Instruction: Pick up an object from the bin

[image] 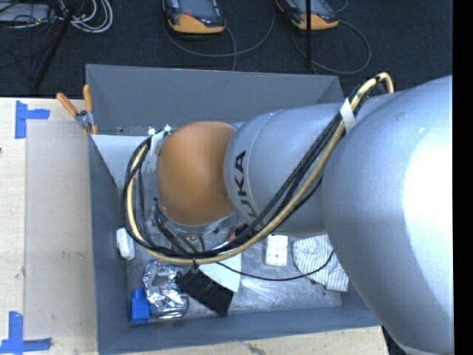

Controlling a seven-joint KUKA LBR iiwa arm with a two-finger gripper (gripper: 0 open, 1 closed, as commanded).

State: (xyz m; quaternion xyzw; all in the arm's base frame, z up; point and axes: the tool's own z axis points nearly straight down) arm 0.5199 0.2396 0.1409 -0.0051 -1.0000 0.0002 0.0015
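The grey metal bin [214, 98] is entered from the right by the arm, and the hand [182, 235] is lowered beneath the orange domed wrist cover [194, 172] over the bin's left middle. Whether the hand is wide or narrow cannot be told, and nothing is seen held. Nearest below it are found a crumpled silver foil wad [164, 293], a black flat rectangular piece [210, 293] and a small blue block [139, 306]; a white checked cloth [319, 263] is seen further right.

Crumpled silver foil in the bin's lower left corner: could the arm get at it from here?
Probably yes. The foil lies uncovered just below the arm's orange-capped wrist, with nothing on top; the blue block and black piece beside it may crowd a grasp.
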